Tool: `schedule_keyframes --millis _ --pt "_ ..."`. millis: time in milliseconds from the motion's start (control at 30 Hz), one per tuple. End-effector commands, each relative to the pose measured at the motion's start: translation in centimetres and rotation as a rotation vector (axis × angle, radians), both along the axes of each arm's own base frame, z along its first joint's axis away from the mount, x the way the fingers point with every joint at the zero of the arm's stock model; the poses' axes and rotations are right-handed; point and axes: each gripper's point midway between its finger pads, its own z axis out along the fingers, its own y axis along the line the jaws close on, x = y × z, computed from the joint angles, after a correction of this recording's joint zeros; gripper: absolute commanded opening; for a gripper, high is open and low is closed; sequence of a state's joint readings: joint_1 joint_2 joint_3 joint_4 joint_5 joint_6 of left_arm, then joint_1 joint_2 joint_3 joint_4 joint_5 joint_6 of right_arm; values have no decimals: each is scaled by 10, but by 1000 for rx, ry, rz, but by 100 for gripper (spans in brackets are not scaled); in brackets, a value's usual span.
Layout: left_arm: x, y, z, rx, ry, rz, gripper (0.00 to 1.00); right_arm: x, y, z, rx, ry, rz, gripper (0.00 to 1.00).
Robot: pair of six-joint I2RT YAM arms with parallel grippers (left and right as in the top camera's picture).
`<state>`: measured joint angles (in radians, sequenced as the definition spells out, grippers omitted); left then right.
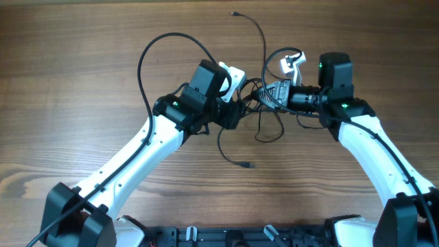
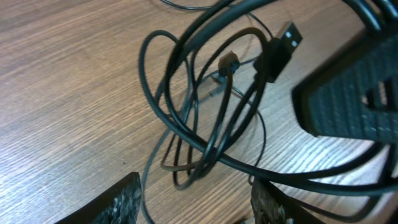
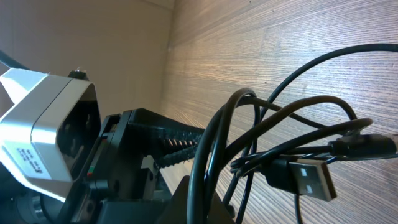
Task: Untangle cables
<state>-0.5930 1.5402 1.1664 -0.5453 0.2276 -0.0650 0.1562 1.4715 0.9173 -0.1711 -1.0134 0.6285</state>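
The cables [image 1: 264, 113] are thin black cords knotted between my two grippers, with loose ends trailing off to the front and back. In the left wrist view the tangle [image 2: 205, 124] hangs above the wood with a USB plug [image 2: 286, 40] lifted at the top. My left gripper [image 2: 196, 193] is open, its fingers straddling the near end of the tangle with one strand between them; it also shows in the overhead view [image 1: 239, 106]. My right gripper [image 1: 267, 95] is shut on several strands [image 3: 211, 143] and holds them off the table beside a USB plug [image 3: 305, 177].
A loose plug end [image 1: 248, 165] lies toward the front of the wooden table [image 1: 82, 82], another plug end [image 1: 234, 14] at the back. A wide cable loop [image 1: 143, 62] arcs over the left arm. The two gripper heads are very close together.
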Motion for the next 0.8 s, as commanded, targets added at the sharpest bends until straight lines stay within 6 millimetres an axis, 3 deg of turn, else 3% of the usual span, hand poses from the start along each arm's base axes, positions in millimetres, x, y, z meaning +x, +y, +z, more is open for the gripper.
schedule_keyframes --millis 0,233,600,700,767 --pt "-3 -11 2 -35 16 -34 58 -4 4 3 30 11 33 4" --pt "-3 -21 -14 -56 59 -64 54 -5 5 5 39 12 43 4" --pt "3 -29 -5 -99 26 -78 12 -6 5 5 43 20 44 4" --pt "3 -21 -9 -76 46 -60 6 -6 5 4 41 21 43 4" --pt "8 6 -15 -5 61 15 4 -2 -1 -8 -12 55 -8 4"
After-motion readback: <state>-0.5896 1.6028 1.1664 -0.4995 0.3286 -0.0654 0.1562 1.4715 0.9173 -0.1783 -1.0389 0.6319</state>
